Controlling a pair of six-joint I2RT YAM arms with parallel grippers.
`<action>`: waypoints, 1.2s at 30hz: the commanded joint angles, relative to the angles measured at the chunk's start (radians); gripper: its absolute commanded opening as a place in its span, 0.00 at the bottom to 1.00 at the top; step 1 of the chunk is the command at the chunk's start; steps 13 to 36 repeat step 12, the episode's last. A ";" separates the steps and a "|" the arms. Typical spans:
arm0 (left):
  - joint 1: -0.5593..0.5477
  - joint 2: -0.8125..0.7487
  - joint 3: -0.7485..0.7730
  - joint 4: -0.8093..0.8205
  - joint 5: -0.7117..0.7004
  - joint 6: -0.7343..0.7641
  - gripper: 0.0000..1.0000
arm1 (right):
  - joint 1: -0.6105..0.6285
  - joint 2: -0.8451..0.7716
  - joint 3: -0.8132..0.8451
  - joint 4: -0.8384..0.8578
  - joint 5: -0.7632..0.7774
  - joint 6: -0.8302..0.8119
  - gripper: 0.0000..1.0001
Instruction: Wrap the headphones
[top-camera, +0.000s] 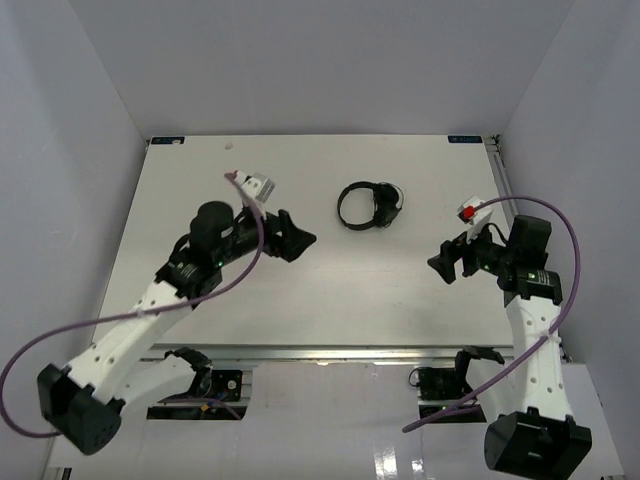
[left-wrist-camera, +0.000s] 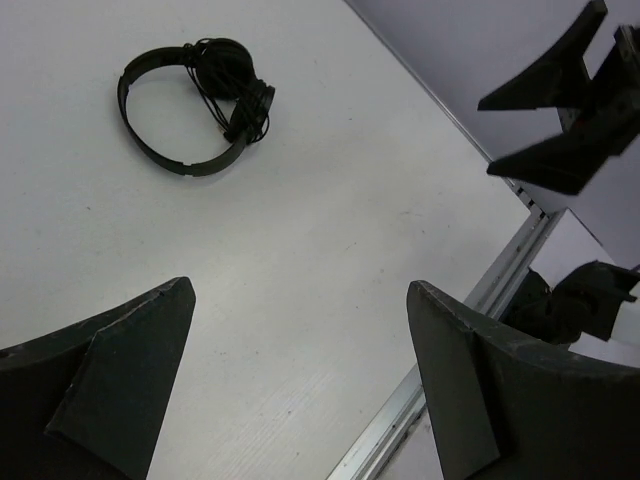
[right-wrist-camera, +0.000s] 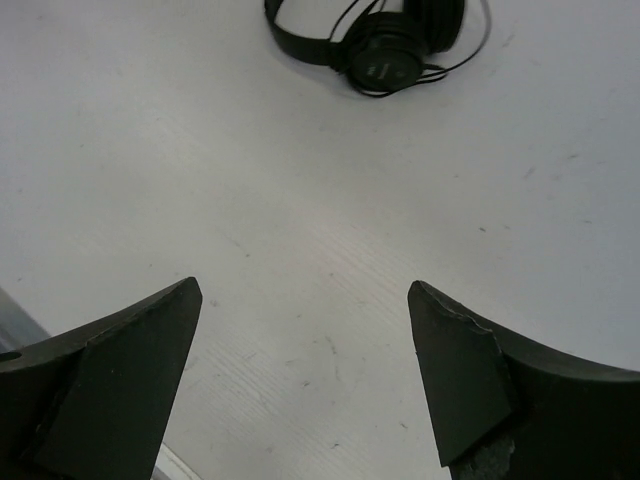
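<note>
The black headphones (top-camera: 383, 205) lie flat on the white table (top-camera: 330, 300), toward the back and just right of centre, with the two earcups stacked together and the thin cord looped around them. My left gripper (top-camera: 298, 238) hovers to their left, open and empty. My right gripper (top-camera: 447, 262) is to their lower right, also open and empty. In the left wrist view the headphones (left-wrist-camera: 225, 68) sit far ahead of the open left gripper (left-wrist-camera: 300, 288). The right wrist view shows the headphones (right-wrist-camera: 385, 58) at the top edge, well beyond the open right gripper (right-wrist-camera: 300, 285).
A metal rail (top-camera: 330, 352) runs along the table's near edge. Grey walls close in the left, back and right sides. Purple cables (top-camera: 250, 265) loop off both arms. The right arm's open fingers (left-wrist-camera: 555, 110) appear at the top right of the left wrist view.
</note>
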 joint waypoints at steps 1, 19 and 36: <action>0.007 -0.170 -0.182 -0.006 -0.039 0.070 0.98 | 0.004 -0.118 -0.003 0.164 0.232 0.234 0.90; 0.007 -0.276 -0.262 -0.032 -0.104 0.084 0.98 | 0.004 -0.265 -0.041 0.133 0.329 0.276 0.90; 0.007 -0.276 -0.262 -0.032 -0.104 0.084 0.98 | 0.004 -0.265 -0.041 0.133 0.329 0.276 0.90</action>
